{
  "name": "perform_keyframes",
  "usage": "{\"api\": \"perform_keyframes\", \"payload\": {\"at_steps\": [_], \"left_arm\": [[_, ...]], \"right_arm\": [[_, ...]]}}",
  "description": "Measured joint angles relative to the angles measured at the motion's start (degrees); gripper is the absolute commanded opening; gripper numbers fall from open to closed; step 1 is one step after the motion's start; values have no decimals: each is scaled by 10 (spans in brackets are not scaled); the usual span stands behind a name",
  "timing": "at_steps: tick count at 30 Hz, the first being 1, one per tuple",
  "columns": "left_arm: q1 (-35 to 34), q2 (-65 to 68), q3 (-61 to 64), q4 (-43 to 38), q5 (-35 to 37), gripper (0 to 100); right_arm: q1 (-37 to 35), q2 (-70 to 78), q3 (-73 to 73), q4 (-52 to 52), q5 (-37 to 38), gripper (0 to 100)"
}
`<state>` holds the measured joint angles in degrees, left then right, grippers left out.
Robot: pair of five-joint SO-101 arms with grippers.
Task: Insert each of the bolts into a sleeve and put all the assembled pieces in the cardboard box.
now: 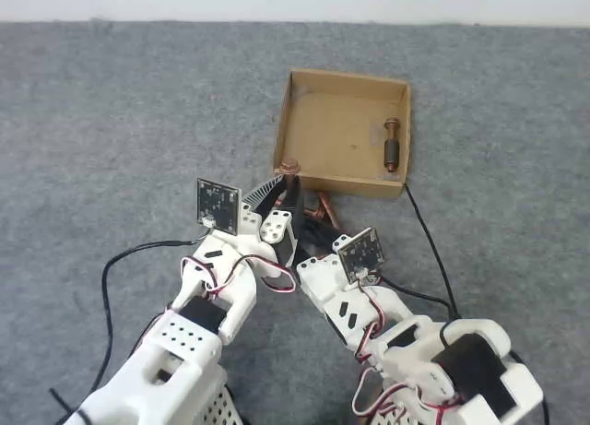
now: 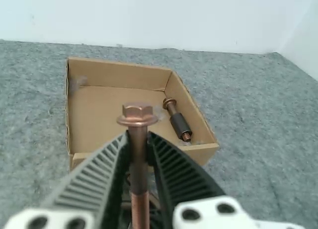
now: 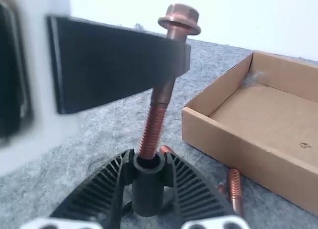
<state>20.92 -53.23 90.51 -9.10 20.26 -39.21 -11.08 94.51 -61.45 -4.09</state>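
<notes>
Left gripper [image 2: 138,139]: clenched on the smooth shank of a copper bolt [image 2: 137,115], just under its flanged hex head; the head stands clear beyond the fingertips
Right gripper [image 3: 147,159]: grasping a black sleeve [image 3: 147,189] between its two ribbed fingers; the sleeve stands upright with its open end level with the fingertips
Bolt: spans the gap between the two grippers, a little tilted; its threaded tip sits in the mouth of the sleeve, while most of the thread and the whole shank are outside
Sleeve: directly below the left gripper's fingers, in line with the bolt
Grippers together: close to one another, the left one above the right one, joined by the bolt
Box [image 2: 119,72]: open cardboard box, just beyond both grippers; in the high view the bolt head is over its near wall
Finished piece [image 2: 177,122]: a bolt already in a dark sleeve, lying flat inside the box beyond the grippers, beside the wall on the right arm's side
Loose bolts [image 3: 233,187]: at least two copper ones lying on the floor between the right gripper and the near wall of the box
Carpet [image 1: 111,121]: grey, under the box, the loose bolts and both arms
</notes>
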Motion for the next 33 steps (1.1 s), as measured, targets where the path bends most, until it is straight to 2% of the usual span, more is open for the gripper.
{"api": "perform_keyframes", "payload": {"at_steps": [6, 9, 15, 20, 25, 33], "left_arm": [[0, 0, 16, 0, 0, 12], [13, 0, 22, 0, -27, 12], [17, 0, 22, 0, -45, 12], [17, 0, 54, -61, -46, 12], [4, 4, 62, -98, -46, 12], [4, 4, 62, -100, -47, 12]], "right_arm": [[5, 0, -1, 50, 6, 7], [16, 0, -13, 95, 6, 7], [19, 0, -18, 109, 6, 7], [19, -4, -22, 123, 23, 7], [19, -72, -42, 230, 25, 7], [9, -247, -44, 459, 25, 7]]}}
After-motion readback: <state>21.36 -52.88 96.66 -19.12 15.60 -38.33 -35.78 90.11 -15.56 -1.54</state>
